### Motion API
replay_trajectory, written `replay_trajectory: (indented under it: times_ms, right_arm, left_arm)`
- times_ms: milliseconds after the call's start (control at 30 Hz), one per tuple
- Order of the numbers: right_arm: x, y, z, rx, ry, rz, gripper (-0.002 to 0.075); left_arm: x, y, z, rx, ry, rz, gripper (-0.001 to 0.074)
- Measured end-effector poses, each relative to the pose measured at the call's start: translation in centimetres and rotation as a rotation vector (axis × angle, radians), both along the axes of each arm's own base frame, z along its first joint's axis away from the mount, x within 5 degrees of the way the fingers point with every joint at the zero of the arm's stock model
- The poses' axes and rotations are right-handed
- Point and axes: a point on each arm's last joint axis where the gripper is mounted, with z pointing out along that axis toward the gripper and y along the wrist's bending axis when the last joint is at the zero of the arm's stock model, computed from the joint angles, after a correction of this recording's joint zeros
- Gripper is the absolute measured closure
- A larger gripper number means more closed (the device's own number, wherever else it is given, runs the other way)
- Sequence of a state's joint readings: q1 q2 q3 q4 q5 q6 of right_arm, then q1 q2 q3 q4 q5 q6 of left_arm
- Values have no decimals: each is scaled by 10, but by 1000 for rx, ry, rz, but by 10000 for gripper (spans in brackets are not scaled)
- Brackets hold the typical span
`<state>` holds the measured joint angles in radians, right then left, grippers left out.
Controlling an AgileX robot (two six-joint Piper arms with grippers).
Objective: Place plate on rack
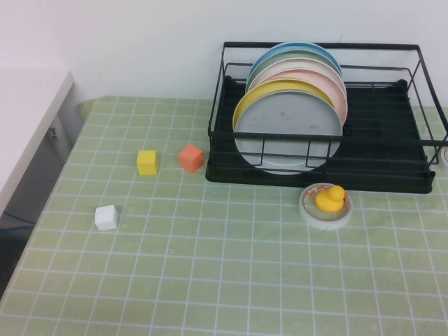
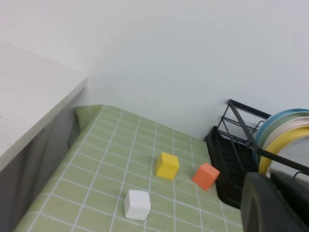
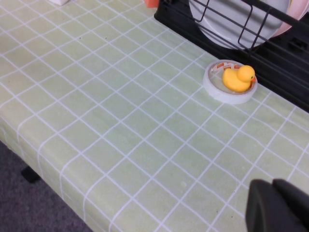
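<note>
The light grey plate (image 1: 288, 133) stands upright in the front slot of the black wire rack (image 1: 392, 178), at the far right of the table. It also shows in the left wrist view (image 2: 295, 153) and the right wrist view (image 3: 227, 24). Neither arm shows in the high view. My left gripper (image 2: 270, 198) is shut and empty, up above the table's left part, apart from the rack (image 2: 227, 159). My right gripper (image 3: 273, 203) is shut and empty over the bare front of the table, apart from the rack (image 3: 285, 58).
Yellow (image 1: 276, 87), pink and other coloured plates stand behind the grey one. A yellow cube (image 1: 147, 162), an orange cube (image 1: 191, 158) and a white cube (image 1: 106, 217) lie left of the rack. A yellow duck (image 1: 329, 199) sits on a round white lid before it. A white counter (image 1: 28, 119) borders the left.
</note>
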<state>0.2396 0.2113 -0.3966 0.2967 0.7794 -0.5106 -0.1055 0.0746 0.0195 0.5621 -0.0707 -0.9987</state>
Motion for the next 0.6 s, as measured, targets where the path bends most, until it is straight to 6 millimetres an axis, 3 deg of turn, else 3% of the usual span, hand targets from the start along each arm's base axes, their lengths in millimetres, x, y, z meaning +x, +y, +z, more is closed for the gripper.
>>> replay_trajectory:
  times_ms: [367, 600]
  right_arm:
    - [0, 0, 0, 3, 1, 1, 727]
    - [0, 0, 0, 3, 1, 1, 727]
  left_arm:
    - [-2, 2, -2, 197, -6, 26, 736]
    - [-9, 3, -26, 157, 247, 5, 736]
